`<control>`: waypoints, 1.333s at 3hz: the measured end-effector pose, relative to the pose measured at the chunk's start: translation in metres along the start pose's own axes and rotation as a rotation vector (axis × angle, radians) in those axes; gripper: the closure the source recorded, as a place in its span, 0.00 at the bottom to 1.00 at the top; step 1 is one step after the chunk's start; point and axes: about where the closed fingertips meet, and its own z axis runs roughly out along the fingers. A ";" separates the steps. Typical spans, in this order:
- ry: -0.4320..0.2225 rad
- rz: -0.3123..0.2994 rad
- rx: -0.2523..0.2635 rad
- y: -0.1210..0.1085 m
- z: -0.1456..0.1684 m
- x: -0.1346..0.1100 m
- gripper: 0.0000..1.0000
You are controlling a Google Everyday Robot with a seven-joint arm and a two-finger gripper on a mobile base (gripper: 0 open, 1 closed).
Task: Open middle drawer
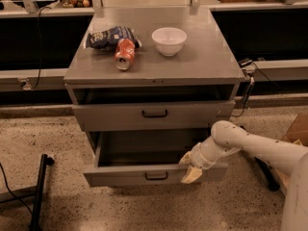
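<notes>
The middle drawer (120,176) is a grey metal drawer with a small black bar handle (156,176). It stands pulled well out of the cabinet (144,66), and its shallow grey inside (144,148) shows. My gripper (189,167) is at the top edge of the drawer's front, right of the handle. My pale arm (250,146) reaches in from the right. The top drawer (110,114), with a wider black handle (154,113), stands slightly out above it. The lowest drawer is hidden under the middle one.
On the cabinet top lie a blue chip bag (108,36), a red can on its side (124,54) and a white bowl (169,40). A black stand (39,189) is on the floor at the left. A cardboard box (299,128) and cables (248,93) are at the right.
</notes>
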 end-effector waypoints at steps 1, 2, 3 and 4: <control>0.004 -0.026 -0.015 0.015 -0.011 -0.008 0.39; 0.008 -0.049 -0.006 0.025 -0.024 -0.017 0.27; 0.004 -0.066 0.053 0.010 -0.039 -0.029 0.09; 0.004 -0.075 0.111 -0.023 -0.048 -0.039 0.00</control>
